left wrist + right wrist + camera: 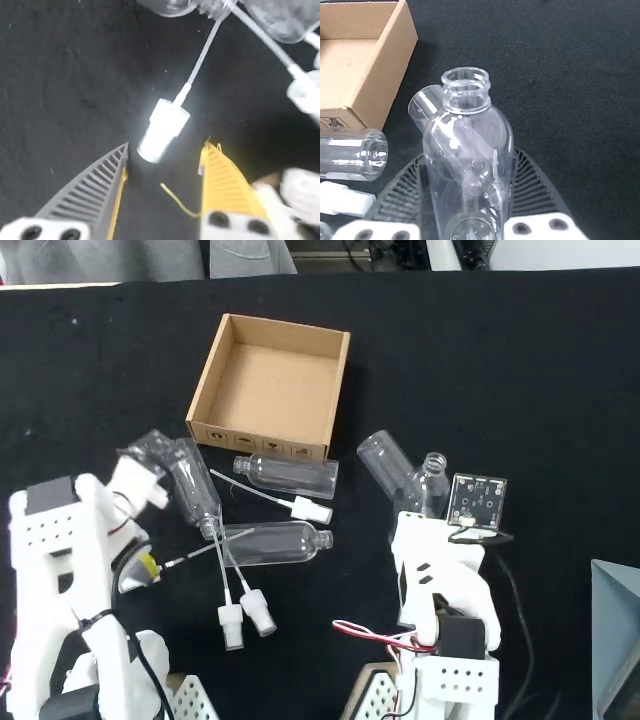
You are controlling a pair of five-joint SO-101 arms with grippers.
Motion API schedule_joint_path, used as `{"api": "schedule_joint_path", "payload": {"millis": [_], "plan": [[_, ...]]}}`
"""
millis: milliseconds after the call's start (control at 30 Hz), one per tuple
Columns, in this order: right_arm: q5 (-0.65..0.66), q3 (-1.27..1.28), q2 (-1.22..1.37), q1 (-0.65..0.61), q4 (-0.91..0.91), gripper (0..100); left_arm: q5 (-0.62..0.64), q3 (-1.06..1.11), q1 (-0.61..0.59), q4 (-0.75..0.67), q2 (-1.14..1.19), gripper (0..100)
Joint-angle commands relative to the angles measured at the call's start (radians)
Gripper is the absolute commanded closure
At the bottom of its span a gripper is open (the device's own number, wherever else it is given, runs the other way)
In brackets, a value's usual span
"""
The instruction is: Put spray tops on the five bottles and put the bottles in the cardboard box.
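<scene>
None of the five bottles has a spray top on it, and the cardboard box (pixel 272 380) at the far middle of the desk (pixel 530 360) stands empty, so as I judge it the whole job is ahead.

The furthest-along piece is the upright bottle (pixel 467 150) on the right, its mouth open and bare. The right gripper (pixel 470 170) has its jaws closed on the bottle's body and holds it standing. A second bottle (pixel 385 462) leans just behind it, touching or nearly so.

Left of that pair, one bottle (pixel 290 475) lies just in front of the box's near wall, and another (pixel 272 543) lies a little nearer. A fifth (pixel 190 485) lies slanted at the left, close to the left arm.

The spray tops are all loose on the desk. One (pixel 312 508) lies between the two middle bottles, and two more (pixel 230 625) (pixel 258 612) lie side by side nearer, their tubes pointing away. A fourth spray top (pixel 162 131) lies right at the left gripper (pixel 166 150), whose jaws are open on either side of it and not clamped on it. Its tube runs toward a bottle's mouth, though I can't tell whether it goes in. I can't pick out a fifth top for certain.

Capping all five and boxing them is what's left.
</scene>
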Motion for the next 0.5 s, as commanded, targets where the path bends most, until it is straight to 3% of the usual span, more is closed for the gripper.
{"api": "schedule_joint_path", "payload": {"millis": [0, 200, 467], "plan": [[0.011, -0.002, -0.096, 0.035, 0.003, 96.6, 0.189, -0.131, -0.012, 0.118, -0.009, 79], [0.012, -0.002, -0.097, 0.032, 0.017, 96.6, 0.451, -0.131, -0.012, 0.153, -0.002, 79], [0.012, -0.002, -0.097, 0.031, 0.017, 96.6, 0.936, -0.114, -0.012, 0.153, -0.008, 79]]}}
